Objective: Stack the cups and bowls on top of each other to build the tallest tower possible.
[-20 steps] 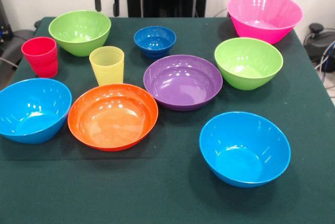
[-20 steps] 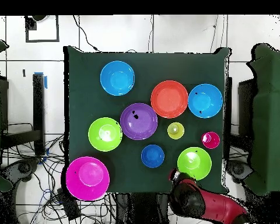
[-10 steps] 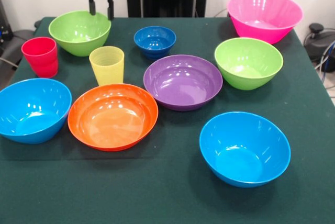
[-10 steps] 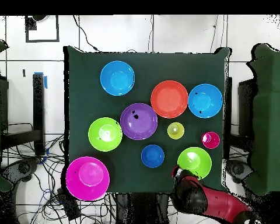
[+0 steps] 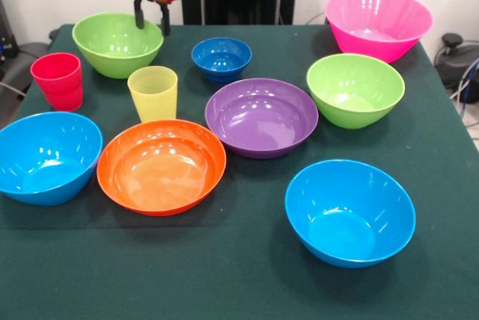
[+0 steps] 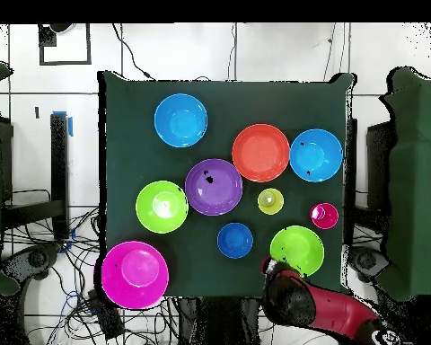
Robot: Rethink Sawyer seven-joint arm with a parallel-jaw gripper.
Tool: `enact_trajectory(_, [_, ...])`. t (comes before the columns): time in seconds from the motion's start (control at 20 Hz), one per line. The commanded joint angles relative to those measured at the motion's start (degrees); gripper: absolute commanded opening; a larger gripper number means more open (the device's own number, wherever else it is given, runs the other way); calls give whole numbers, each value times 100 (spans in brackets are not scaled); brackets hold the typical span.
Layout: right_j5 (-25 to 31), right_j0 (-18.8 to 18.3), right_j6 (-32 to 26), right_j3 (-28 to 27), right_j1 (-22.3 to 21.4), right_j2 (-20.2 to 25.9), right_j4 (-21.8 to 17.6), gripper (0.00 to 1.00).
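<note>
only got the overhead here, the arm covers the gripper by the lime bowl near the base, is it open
Observer: Yes. The front view shows the gripper open, fingers apart at the far rim of that lime green bowl.
Operator: has it got the rim yet
Observer: Not clamped. One finger shows against the bowl's inside, the other at the rim's outer edge.
Operator: cups standing up?
Observer: Side on, both stand upright, mouths up: the red cup and the yellow cup.
</note>
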Motion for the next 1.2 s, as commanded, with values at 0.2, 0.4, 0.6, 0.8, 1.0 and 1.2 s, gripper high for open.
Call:
enact_trajectory(0.2, [208,205,195,-529,349,331,-191,100])
enact_trajectory(0.4, [227,180,180,-531,348,350,-192,100])
enact_trajectory(0.6, [340,93,149,-461,255,445,-162,100])
enact_trajectory(0.8, [393,57,150,-387,168,489,-136,100])
enact_trajectory(1.0, [478,-45,95,-281,60,594,-150,100])
enact_trajectory(1.2, [654,-298,-55,-169,-33,883,-178,100])
